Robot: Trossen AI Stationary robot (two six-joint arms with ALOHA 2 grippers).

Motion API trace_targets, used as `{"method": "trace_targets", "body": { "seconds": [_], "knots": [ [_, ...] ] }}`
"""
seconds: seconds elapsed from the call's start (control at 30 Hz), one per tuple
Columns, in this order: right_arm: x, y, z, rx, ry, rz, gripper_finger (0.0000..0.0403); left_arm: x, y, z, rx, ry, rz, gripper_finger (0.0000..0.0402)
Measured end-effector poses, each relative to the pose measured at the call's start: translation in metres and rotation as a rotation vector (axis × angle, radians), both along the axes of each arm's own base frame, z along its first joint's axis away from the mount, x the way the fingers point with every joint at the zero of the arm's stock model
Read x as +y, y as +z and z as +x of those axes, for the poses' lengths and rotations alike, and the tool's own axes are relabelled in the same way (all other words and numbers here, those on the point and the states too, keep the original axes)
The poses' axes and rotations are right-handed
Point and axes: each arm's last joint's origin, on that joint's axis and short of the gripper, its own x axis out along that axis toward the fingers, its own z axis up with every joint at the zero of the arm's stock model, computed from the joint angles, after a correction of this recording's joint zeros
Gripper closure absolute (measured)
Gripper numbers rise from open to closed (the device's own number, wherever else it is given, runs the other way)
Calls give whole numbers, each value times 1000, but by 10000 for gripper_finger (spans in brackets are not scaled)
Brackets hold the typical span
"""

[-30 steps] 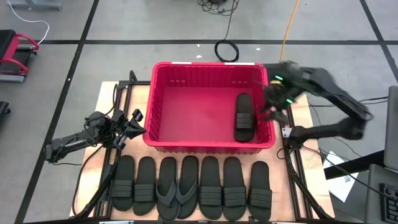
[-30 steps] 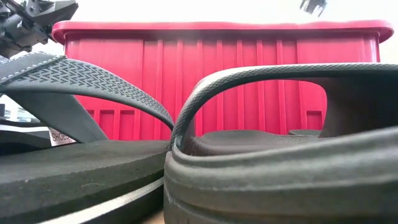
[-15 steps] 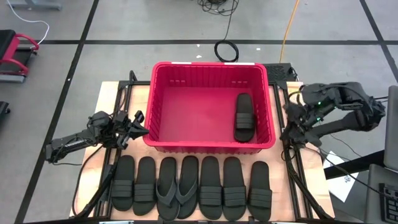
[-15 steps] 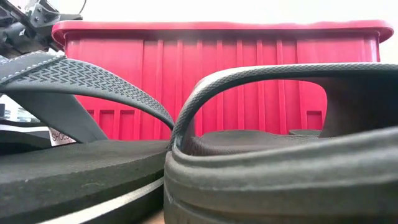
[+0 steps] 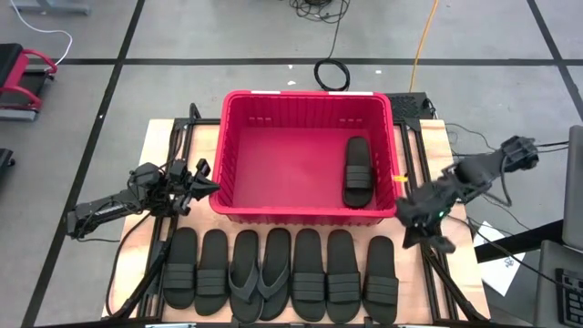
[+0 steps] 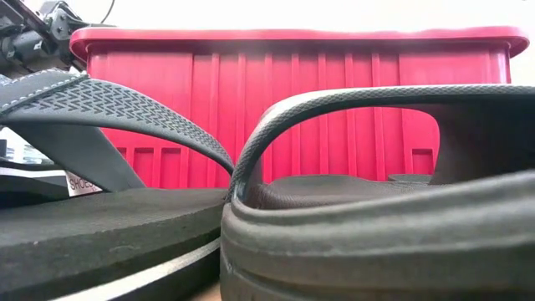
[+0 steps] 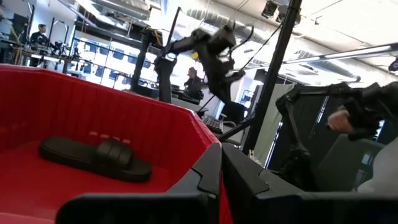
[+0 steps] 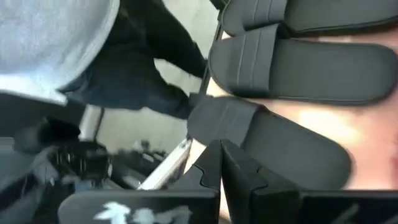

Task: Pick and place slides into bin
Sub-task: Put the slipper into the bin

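Now, right arm: reaches in from the table's right edge, elbow out to the right, forearm angled toward the near side; the right gripper sits just off the near right corner of the bin, above the right end of the sandal row, fingers pressed together on nothing.
Left arm: lies low along the left side of the table; the left gripper points at the bin's left wall, fingers together and empty.
Bin: one large red rectangular plastic crate with ribbed sides, at the table's middle, far side.
Slide in bin: one black rubber sandal with a wide band strap, lying lengthwise by the right wall.
Slides on table: seven, side by side along the near edge.
Band-strap kind: five black rubber sandals in that row.
Thong kind: two black flip-flops with Y-shaped straps, third and fourth from the left.
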Motion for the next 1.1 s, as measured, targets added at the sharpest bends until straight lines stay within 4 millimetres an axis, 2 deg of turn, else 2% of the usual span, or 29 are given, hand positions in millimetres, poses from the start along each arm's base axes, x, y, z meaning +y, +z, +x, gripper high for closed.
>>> {"method": "trace_targets", "body": {
  "seconds": [0.17, 0.43, 0.7, 0.83, 1.1],
  "knots": [
    [22, -34, -5, -49, -116, 84, 403, 0, 0, 0, -1, 2, 4, 382],
    [60, -83, -6, 148, -83, -25, 403, 0, 0, 0, -6, 12, 45, 382],
    [67, -110, 2, 109, -152, -12, 398, 0, 0, 0, -6, 18, 68, 382],
    [67, -122, 2, 148, -174, 38, 360, 0, -1, 0, -6, 18, 71, 382],
    [61, -162, -4, 261, -275, 119, 224, 0, -1, 0, -3, 10, 64, 382]
  ]
}}
